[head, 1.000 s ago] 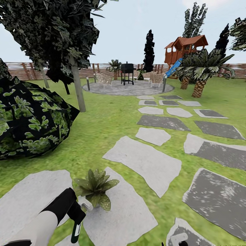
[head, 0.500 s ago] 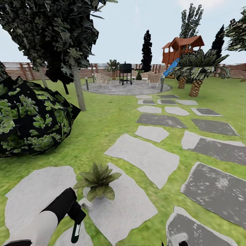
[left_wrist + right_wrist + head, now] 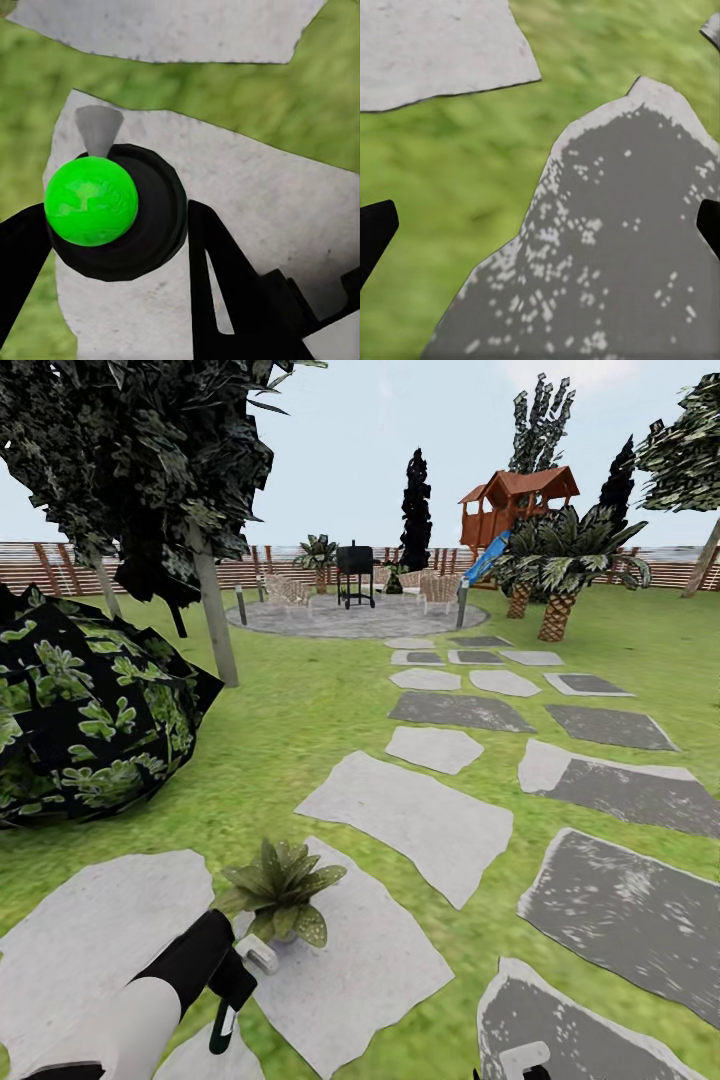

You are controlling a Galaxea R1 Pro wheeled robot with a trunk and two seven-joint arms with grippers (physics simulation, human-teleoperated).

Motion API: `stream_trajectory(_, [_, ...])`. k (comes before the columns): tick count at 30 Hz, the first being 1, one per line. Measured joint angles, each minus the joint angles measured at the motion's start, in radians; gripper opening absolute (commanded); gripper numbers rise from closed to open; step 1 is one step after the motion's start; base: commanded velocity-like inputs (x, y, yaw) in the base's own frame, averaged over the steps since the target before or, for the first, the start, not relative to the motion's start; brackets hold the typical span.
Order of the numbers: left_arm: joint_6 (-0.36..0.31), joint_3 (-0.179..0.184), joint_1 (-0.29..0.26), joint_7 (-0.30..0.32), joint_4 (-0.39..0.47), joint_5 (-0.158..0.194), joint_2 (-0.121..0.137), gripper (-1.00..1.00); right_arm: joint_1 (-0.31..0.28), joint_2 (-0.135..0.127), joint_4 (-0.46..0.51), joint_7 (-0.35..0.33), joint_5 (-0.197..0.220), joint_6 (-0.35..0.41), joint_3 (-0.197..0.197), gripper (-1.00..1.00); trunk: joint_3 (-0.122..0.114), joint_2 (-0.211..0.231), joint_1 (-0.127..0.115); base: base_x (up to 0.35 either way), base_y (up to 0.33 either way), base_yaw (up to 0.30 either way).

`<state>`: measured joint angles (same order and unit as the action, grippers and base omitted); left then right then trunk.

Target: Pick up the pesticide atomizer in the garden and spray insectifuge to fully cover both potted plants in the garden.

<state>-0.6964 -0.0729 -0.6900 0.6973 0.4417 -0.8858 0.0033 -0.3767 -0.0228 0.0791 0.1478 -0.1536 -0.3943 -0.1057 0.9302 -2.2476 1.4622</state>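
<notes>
Left pincer (image 3: 235,985) clamped on pesticide atomizer (image 3: 112,211), nozzle aimed at nearby potted plant (image 3: 281,889) on stepping stone (image 3: 340,960); right pincer (image 3: 540,225) spread, empty. Likely light, rigid, slick: best gripped round dark body below trigger head. Beyond, patio (image 3: 350,622).

A potted plant (image 3: 283,890) sits on a stepping stone (image 3: 370,970), the bush (image 3: 85,720) to its left (patio (image 3: 350,622) far behind, before the fence (image 3: 60,565)).

white left forearm (image 3: 120,1025), black wrist
</notes>
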Motion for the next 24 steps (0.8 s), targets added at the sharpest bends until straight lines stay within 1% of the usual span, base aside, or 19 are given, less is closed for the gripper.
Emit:
stream_trajectory(4, [0.000,0.000,0.000,-0.001,0.000,0.000,-0.001,-1.00,0.000,0.000,0.000,0.000,0.000,0.000,0.000,1.00,0.000,0.000,0.000,-0.059,0.000,0.000])
stream_trajectory(8, [0.000,0.000,0.000,-0.001,0.000,0.001,-0.001,-1.00,0.000,0.000,0.000,0.000,0.000,0.000,0.000,1.00,0.000,0.000,0.001,-0.276,0.017,0.000])
stream_trajectory(11, [0.000,0.000,0.000,0.000,0.000,0.001,-0.001,-1.00,0.000,0.000,0.000,0.000,0.000,0.000,0.000,1.00,0.000,0.000,0.001,-0.319,0.128,0.000])
stream_trajectory(16, [-0.002,-0.002,0.000,0.000,0.000,0.000,-0.001,-1.00,0.000,0.000,0.000,0.000,0.000,0.000,0.000,1.00,0.000,0.000,0.000,-0.242,0.233,0.000])
stream_trajectory(21, [-0.002,-0.005,0.000,0.000,0.000,0.000,0.000,-1.00,0.000,0.000,0.000,0.000,0.000,0.001,0.000,1.00,0.000,0.000,0.000,-0.045,0.321,-0.006])
stream_trajectory(24, [-0.002,-0.005,0.000,-0.001,0.000,0.000,0.000,-1.00,0.000,0.000,0.000,0.000,0.000,0.000,0.000,1.00,0.000,0.000,0.000,0.007,0.334,-0.171])
